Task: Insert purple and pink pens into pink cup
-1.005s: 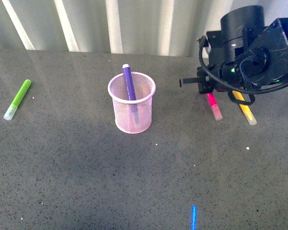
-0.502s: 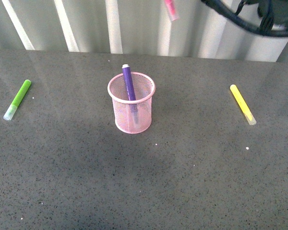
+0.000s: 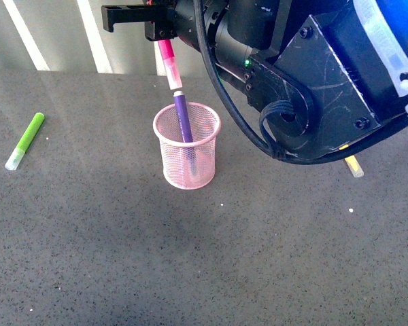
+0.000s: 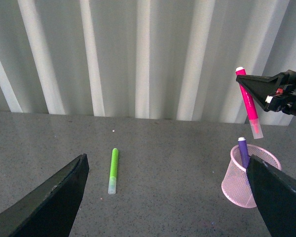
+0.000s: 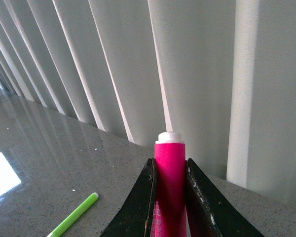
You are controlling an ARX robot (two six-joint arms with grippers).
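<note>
The pink cup [image 3: 187,146] stands on the grey table with the purple pen [image 3: 182,117] leaning inside it, its end above the rim. My right gripper [image 3: 164,42] hangs just above the cup, shut on the pink pen [image 3: 168,64], which points clear cap down at the purple pen's top. The right wrist view shows the pink pen [image 5: 169,182] pinched between the black fingers. The left wrist view shows the cup [image 4: 248,177], the purple pen [image 4: 243,152] and the held pink pen [image 4: 250,106] off to one side. My left gripper [image 4: 172,197] is open and holds nothing.
A lime-green marker [image 3: 25,141] lies on the table far left of the cup. A yellow marker [image 3: 353,166] peeks out under the right arm at the right. The right arm's black body [image 3: 306,75] fills the upper right of the front view. White slatted blinds back the table.
My right gripper lifted the pink pen off the table beside the yellow marker and carried it up and left, ending above the cup. The cup and purple pen stayed put.
</note>
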